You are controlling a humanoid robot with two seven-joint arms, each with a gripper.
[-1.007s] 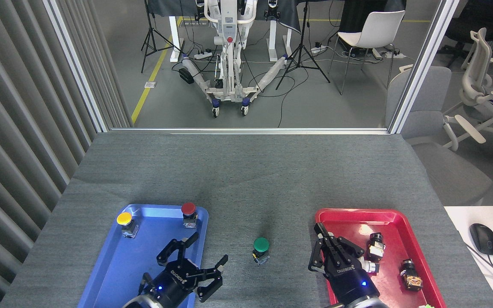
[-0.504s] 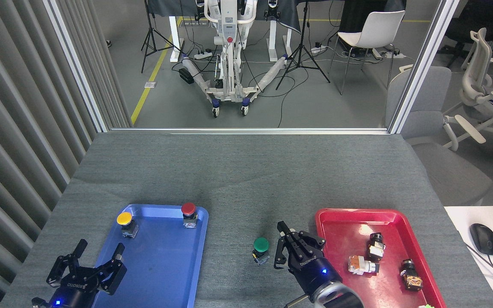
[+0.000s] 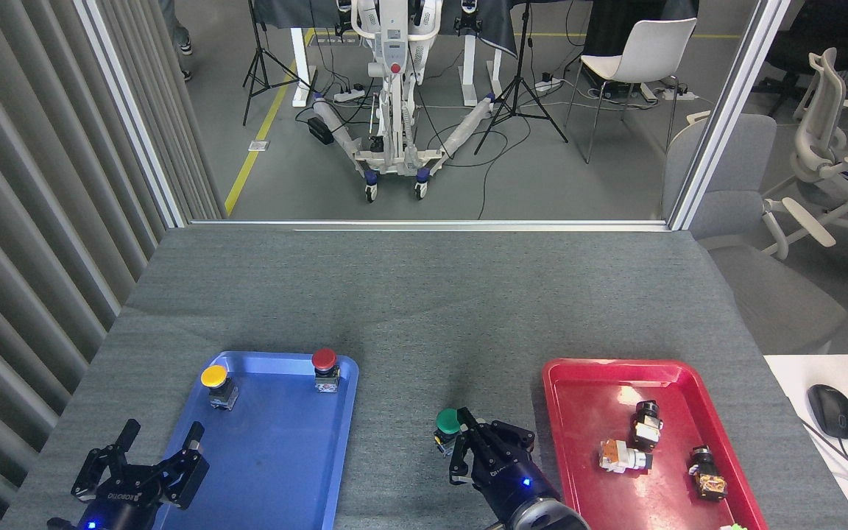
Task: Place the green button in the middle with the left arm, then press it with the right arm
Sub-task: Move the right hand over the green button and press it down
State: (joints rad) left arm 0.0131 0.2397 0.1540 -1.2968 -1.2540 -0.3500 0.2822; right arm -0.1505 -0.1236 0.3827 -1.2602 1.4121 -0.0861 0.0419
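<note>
Head view: green button sits upright on the grey bench, lower centre of frame, in the gap between the blue tray and the red tray. Outside both trays, touching neither.

Right gripper comes in from the bottom edge just right of centre. Its fingers look pinched together, nothing between them, and the tip is right at the button's right edge, overlapping the cap rim from this angle. I can't tell whether it is actually touching the cap or just above it.

Left gripper is at lower left of frame, over the bench and the near-left edge of the blue tray. Fingers spread apart, holding nothing. Well apart from the green button.

Blue tray holds the yellow button at its far-left corner and the red button at its far-right corner, both upright.

Red tray holds three loose switch parts: a black one near the middle, a white and orange one just below-left of it, and a black and brown one toward the right rim.

Black mouse on a white desk at the right edge of frame.
</note>
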